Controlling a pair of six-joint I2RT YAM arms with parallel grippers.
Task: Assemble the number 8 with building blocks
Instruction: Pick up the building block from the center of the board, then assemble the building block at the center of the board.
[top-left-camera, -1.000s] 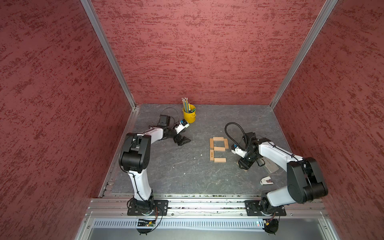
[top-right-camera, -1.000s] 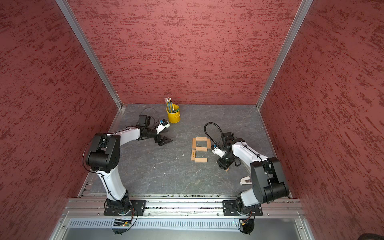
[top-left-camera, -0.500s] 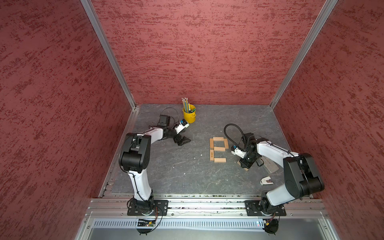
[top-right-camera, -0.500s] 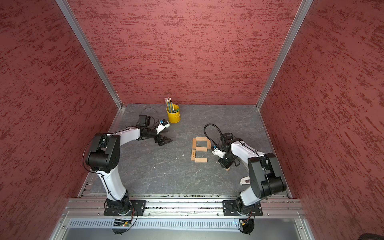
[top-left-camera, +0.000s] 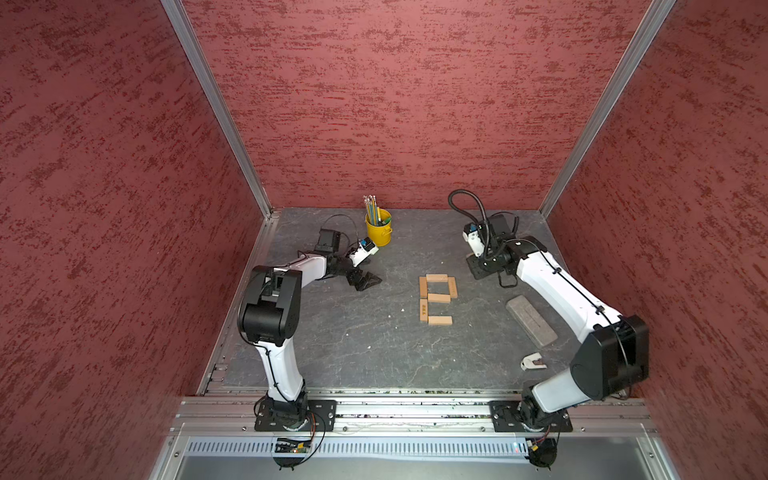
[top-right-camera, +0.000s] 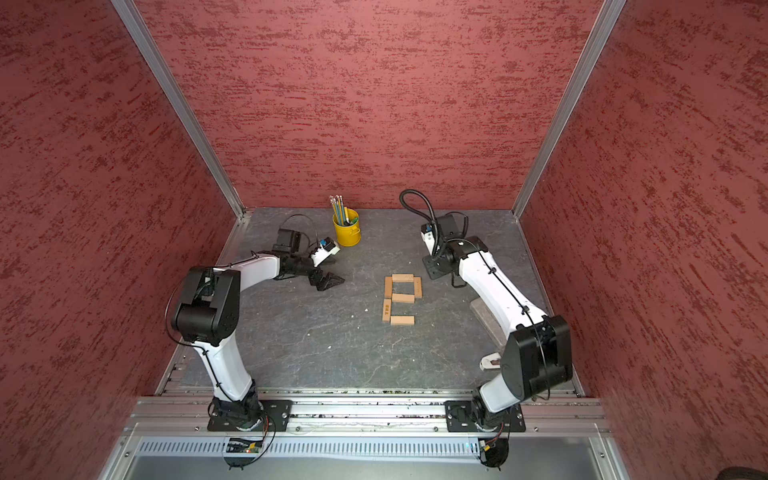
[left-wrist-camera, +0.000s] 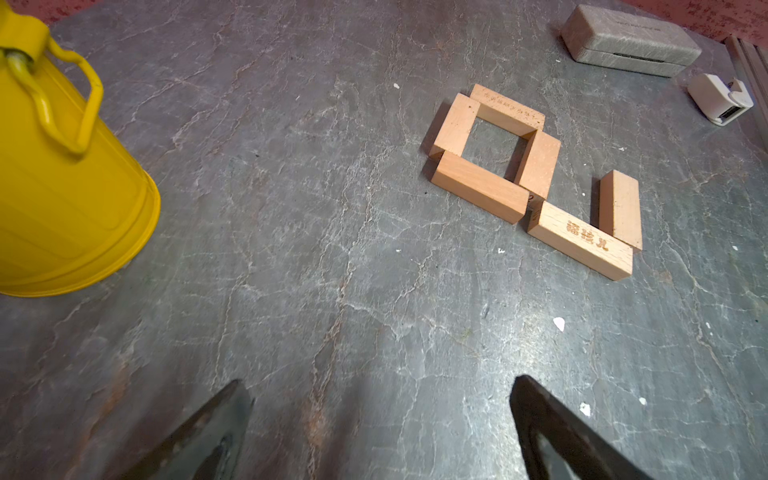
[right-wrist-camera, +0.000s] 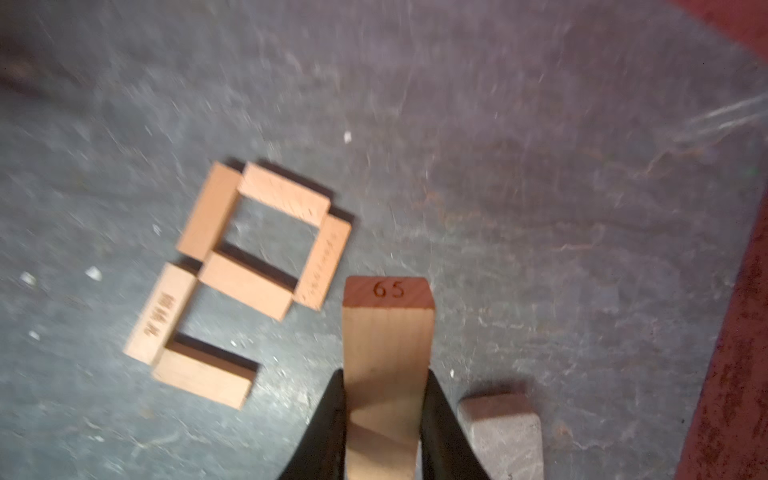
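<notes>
Several tan building blocks (top-left-camera: 436, 298) lie flat mid-table in both top views. They form a closed square loop with an L of two blocks (top-right-camera: 387, 311) below it, so the lower loop stands open on its right side. My right gripper (right-wrist-camera: 385, 374) is shut on one more block (right-wrist-camera: 388, 332), whose end face is stamped 65. In the top views this gripper (top-left-camera: 478, 270) hangs to the back right of the blocks. My left gripper (left-wrist-camera: 380, 395) is open and empty, low over the table (top-left-camera: 365, 280) to the left of the blocks.
A yellow pencil bucket (top-left-camera: 378, 227) stands at the back, close to my left wrist. A grey flat slab (top-left-camera: 531, 320) lies right of the blocks, under my right arm. A small white object (top-left-camera: 532, 360) sits nearer the front. Red walls close in three sides.
My right gripper has shut on a block by the grey slab and carried it up and toward the back. The left arm has not moved.
</notes>
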